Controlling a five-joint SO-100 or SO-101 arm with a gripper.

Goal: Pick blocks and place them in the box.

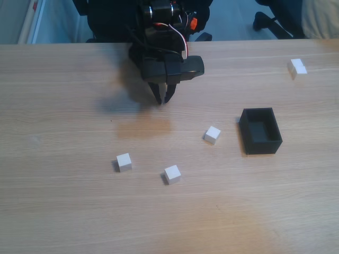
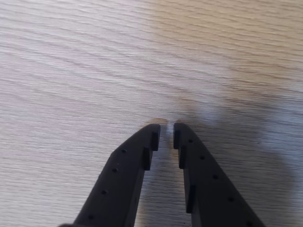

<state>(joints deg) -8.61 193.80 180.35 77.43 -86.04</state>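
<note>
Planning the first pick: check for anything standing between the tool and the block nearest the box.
Nothing visible does. In the fixed view, only bare table lies between the tool and that block. The box sits beyond the block on its right, apart from it, and the other blocks lie off that line.

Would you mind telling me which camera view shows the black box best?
The fixed view shows the box best: the whole open-topped tray is visible on the table, apparently empty, with the nearest block to its left. The wrist view looks at bare wood past the nearly closed gripper, giving nothing of the box.
</note>
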